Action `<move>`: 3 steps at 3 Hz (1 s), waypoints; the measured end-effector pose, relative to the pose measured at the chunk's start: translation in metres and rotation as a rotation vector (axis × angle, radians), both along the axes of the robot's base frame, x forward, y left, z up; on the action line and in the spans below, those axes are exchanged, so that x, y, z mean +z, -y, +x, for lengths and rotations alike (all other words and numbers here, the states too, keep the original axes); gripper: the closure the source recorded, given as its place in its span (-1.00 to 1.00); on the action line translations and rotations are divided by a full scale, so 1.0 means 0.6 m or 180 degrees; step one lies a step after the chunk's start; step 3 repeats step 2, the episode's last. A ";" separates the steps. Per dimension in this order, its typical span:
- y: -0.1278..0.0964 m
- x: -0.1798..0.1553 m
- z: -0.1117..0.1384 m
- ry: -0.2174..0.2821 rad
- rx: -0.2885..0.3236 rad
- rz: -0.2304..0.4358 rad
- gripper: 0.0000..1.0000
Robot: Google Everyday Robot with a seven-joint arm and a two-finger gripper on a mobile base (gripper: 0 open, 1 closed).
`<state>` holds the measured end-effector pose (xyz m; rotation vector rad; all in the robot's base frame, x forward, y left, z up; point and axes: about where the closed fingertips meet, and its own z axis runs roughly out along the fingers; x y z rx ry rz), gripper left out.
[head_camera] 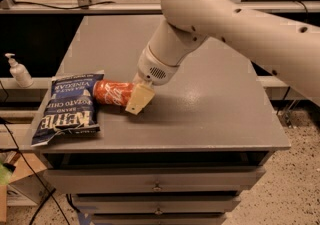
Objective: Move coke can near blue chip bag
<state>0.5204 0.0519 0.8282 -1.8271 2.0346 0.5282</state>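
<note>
While my arm reaches down over the middle of the grey worktop (pixel 210 104), my gripper (pixel 136 100) sits left of centre, closer to the front edge than to the back one. My fingers are opening around the coke can (pixel 112 92). One cream pad (pixel 141 97) lies across the can's right end on the side facing the front edge. My other finger is hidden behind the can.

The can lies on its side, its length running roughly parallel to the front edge, with the white script showing on the red body. A dark shadow lies right under it. I cannot tell whether it rests on the surface or hangs just above.

The can's left end meets the right edge of the blue chip bag (pixel 67 106), touching it or just beside it. The bag lies flat at the front left corner, with its long side along the left edge of the worktop. Its near end reaches the front edge, and its white lettering is upside down.

Past the left edge, a pump bottle (pixel 19 71) stands on a lower ledge. Drawers (pixel 157 184) with small knobs sit under the front edge.
</note>
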 end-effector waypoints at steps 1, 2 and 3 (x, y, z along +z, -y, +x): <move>-0.010 0.012 0.001 0.0068 0.0012 0.0028 -0.72; -0.012 0.011 -0.001 0.0066 0.0020 0.0024 -1.00; -0.012 0.011 -0.001 0.0066 0.0020 0.0024 -1.00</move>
